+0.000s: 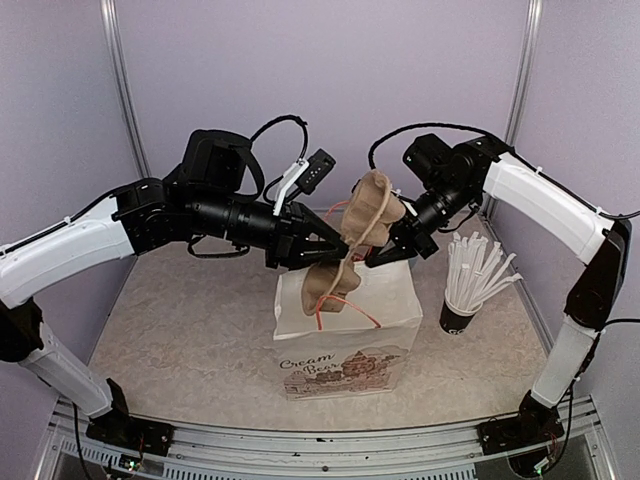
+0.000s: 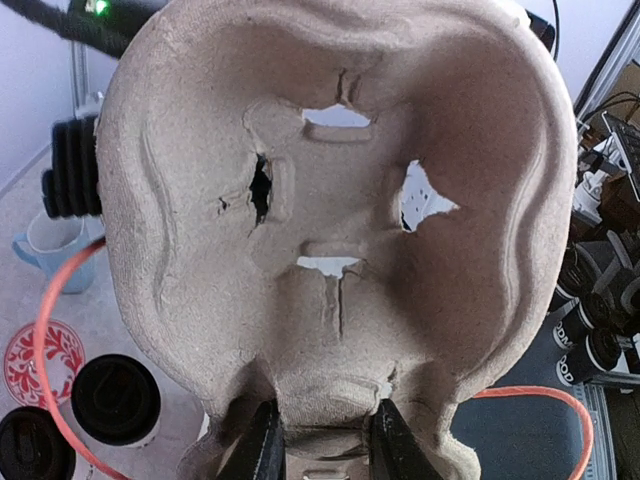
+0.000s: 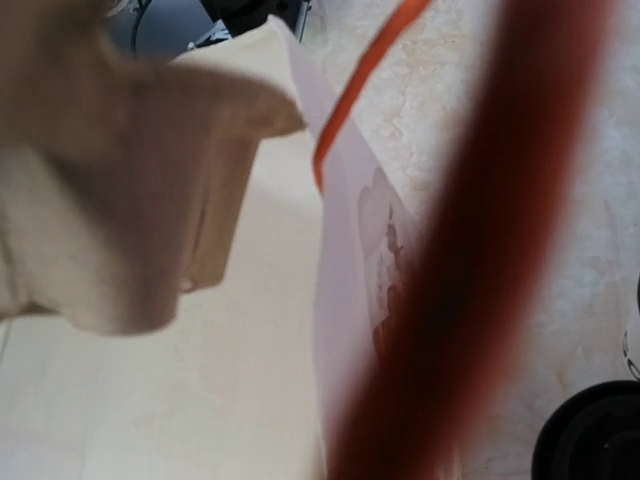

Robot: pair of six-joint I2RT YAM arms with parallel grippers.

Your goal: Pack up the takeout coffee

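Top view: the left gripper pinches the brown cardboard cup tray above the white paper bag with orange handles. The right gripper is closed tight, maybe on the bag's rim. Lower the tray flat, clear of the handles.

Left wrist view: two white paper cups with black lids stand on the table, hidden from above.

Right wrist view: mostly blur.

A robot test booth set up like a coffee counter. Behind the printed paper bag rise plain lilac walls joined by metal posts. In front of it, a metal rail carries the left arm and right arm. The bag stands on a marble-patterned desk, with a cup of straws just to its right.
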